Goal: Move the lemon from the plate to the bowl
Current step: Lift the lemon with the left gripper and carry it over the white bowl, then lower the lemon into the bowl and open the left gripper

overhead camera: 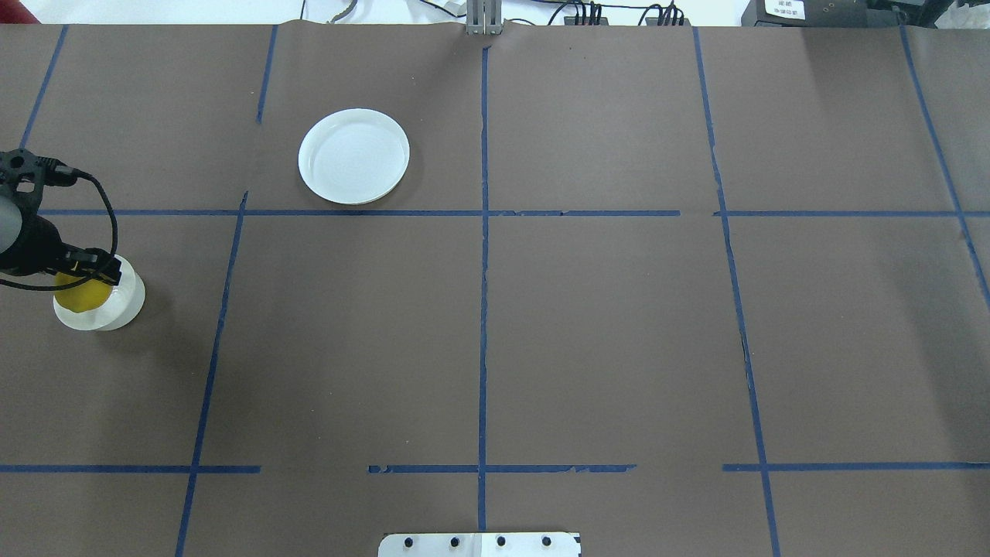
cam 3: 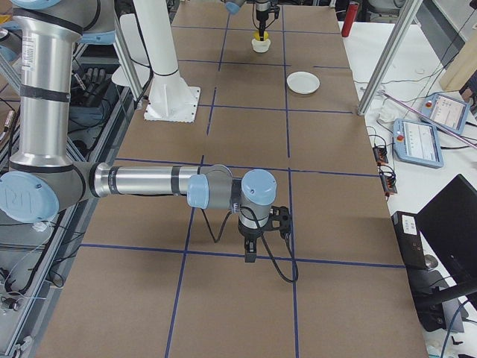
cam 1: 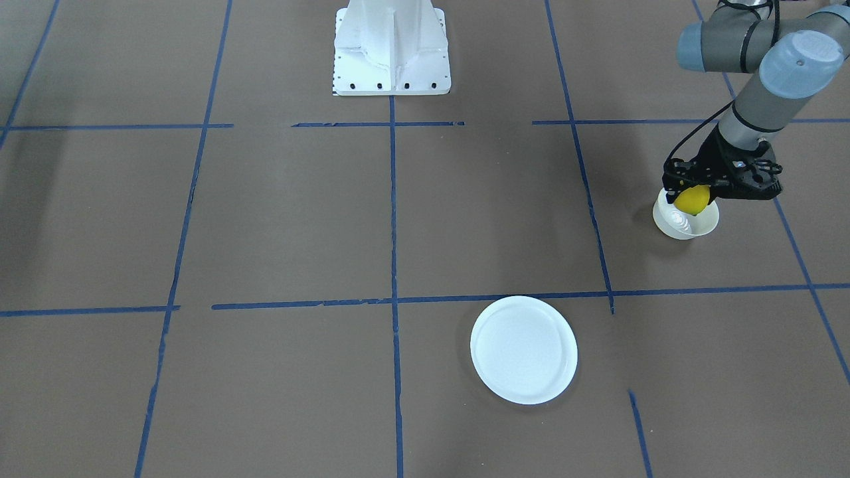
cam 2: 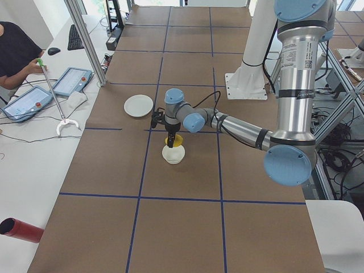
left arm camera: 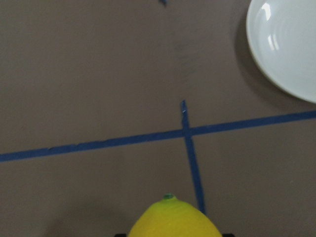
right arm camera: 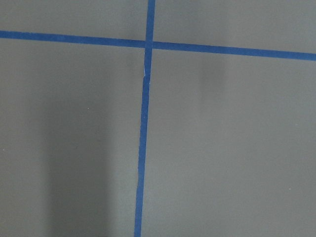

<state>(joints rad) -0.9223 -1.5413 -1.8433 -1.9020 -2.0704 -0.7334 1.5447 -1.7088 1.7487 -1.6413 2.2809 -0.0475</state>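
Now left gripper (cam 1: pixel 694 198) pinched lemon (cam 1: pixel 692 201) between fingers, directly over bowl (cam 1: pixel 705 228), positioned for my drop; plate (cam 1: pixel 524 350) well aside. Right gripper's (cam 3: pixel 250 254) fingers: I couldn't tell.

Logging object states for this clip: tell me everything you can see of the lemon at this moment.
The lemon is a small, bright yellow oval with smooth-looking skin and a tiny greenish tip, which shows in the left wrist view. It looks whole. It is off the plate, which lies bare some way off. The left gripper is shut on it from above and holds it at the mouth of the bowl. Whether it touches the bowl cannot be told.
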